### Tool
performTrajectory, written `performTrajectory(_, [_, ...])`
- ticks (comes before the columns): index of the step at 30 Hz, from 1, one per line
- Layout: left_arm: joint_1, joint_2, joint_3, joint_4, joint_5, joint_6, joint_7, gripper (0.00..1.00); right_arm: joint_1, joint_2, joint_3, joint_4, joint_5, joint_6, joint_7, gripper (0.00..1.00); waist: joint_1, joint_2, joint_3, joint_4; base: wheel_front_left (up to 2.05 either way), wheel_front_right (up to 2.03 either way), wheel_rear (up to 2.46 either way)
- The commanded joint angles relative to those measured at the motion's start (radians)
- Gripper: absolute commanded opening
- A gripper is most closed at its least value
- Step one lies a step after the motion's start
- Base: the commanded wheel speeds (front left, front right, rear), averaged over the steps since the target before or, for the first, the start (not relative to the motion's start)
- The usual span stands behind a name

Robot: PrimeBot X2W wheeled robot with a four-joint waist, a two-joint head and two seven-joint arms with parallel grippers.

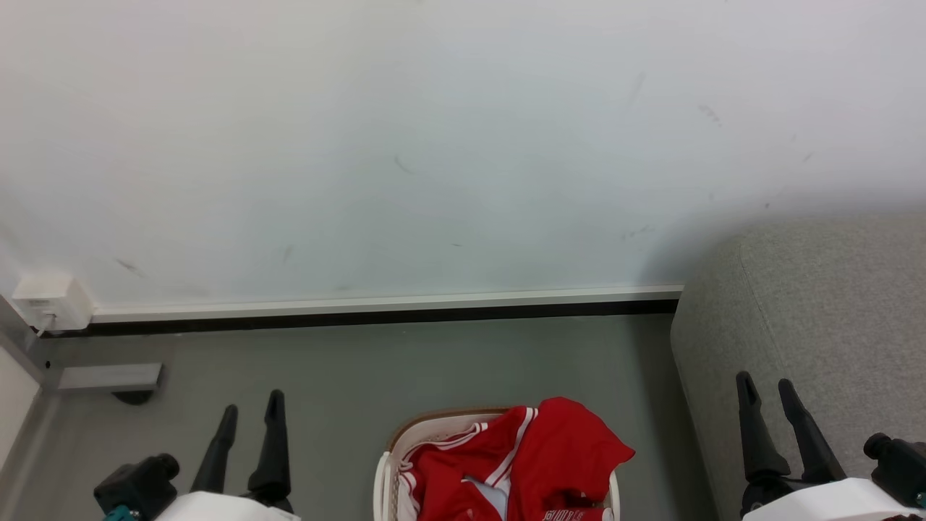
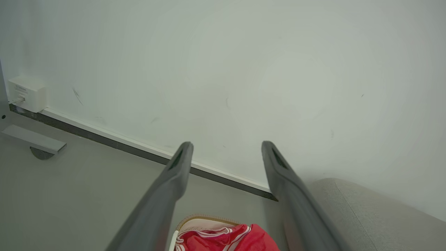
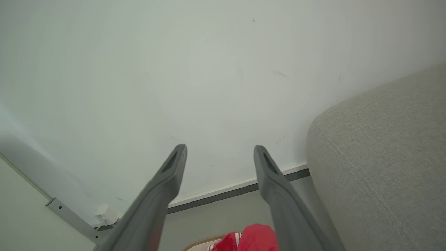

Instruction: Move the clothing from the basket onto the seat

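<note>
Before we reach, both grippers stand open either side of the basket

As the head view has it, the clothing (image 1: 535,463) lies heaped in the basket (image 1: 381,483) at 6 o'clock. One red fold drapes over the rim on the 3 o'clock side, and the seat (image 1: 817,304) rises at 3 o'clock, just beside the basket. Our left gripper (image 1: 253,402) at 8 o'clock and right gripper (image 1: 765,380) at 4 o'clock both have their fingers spread and hold nothing.

In the left wrist view the fingers frame bare wall, with the red cloth low at 6 o'clock. We judge that this wrist must tip down before it descends.

In the right wrist view the seat stands at 3 o'clock and the cloth peeks in at 6 o'clock. We would pinch the high fold deep enough to catch several layers, then lift clear of the rim before swinging towards the seat
</note>
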Motion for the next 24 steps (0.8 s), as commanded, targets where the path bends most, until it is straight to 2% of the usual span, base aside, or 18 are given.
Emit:
performTrajectory(1, [0.001, 0.014, -0.005, -0.013, 0.03, 0.008, -0.01, 1.0, -0.003, -0.003, 0.004, -0.005, -0.033, -0.001, -0.011, 1.0, 0.0, 0.0, -0.001, -0.001, 0.0, 0.0, 0.0])
performTrajectory(24, [0.033, 0.036, -0.044, -0.004, 0.234, 0.047, -0.065, 1.0, 0.008, 0.013, 0.0, 0.056, -0.261, -0.001, -0.066, 1.0, 0.0, 0.0, -0.021, -0.017, 0.0, 0.0, 0.0])
